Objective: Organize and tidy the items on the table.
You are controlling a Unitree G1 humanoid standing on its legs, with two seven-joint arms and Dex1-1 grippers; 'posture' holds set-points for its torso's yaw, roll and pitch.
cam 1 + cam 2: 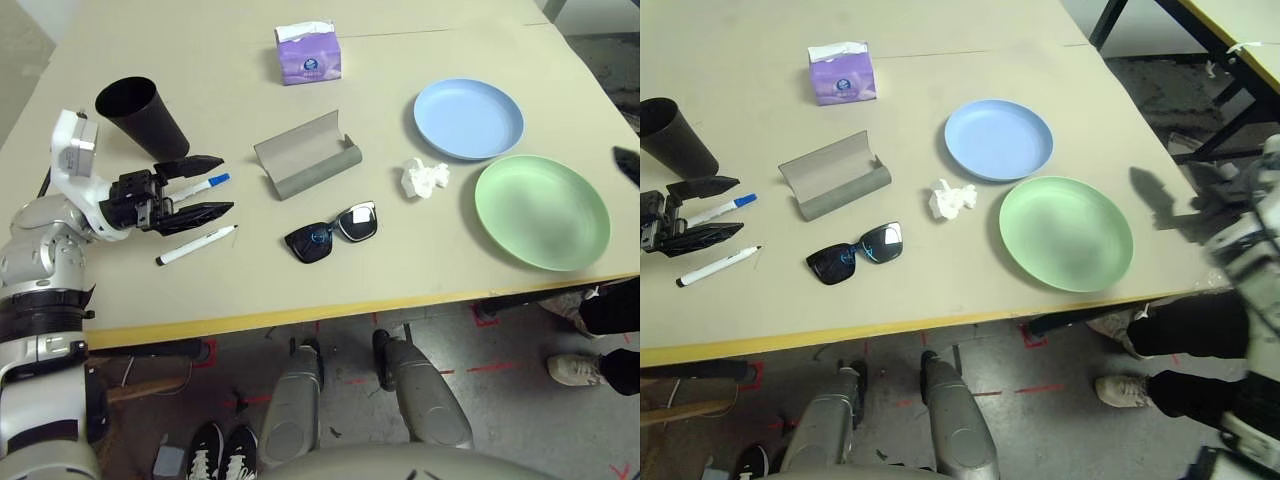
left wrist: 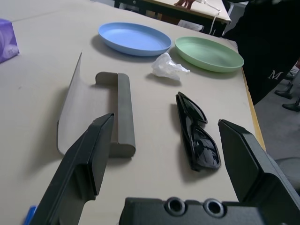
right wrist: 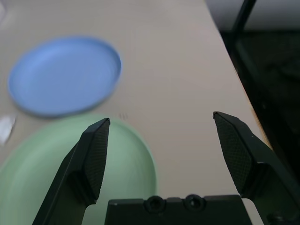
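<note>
Silver-white left arm (image 1: 50,260), 2 black fingers (image 1: 205,212), 2 screws

A robotics test lab or workshop. My large beige matte tabletop with a yellow front edge (image 1: 330,300) stands on a grey concrete floor marked with red tape crosses (image 1: 480,368); further black-legged work tables (image 1: 1140,25) adjoin, and bystanders' shoes (image 1: 575,368) appear beside it.

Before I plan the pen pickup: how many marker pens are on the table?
2. The blue-capped marker lies between the open left gripper's fingers; the black-capped marker lies just nearer the table's front edge.
</note>
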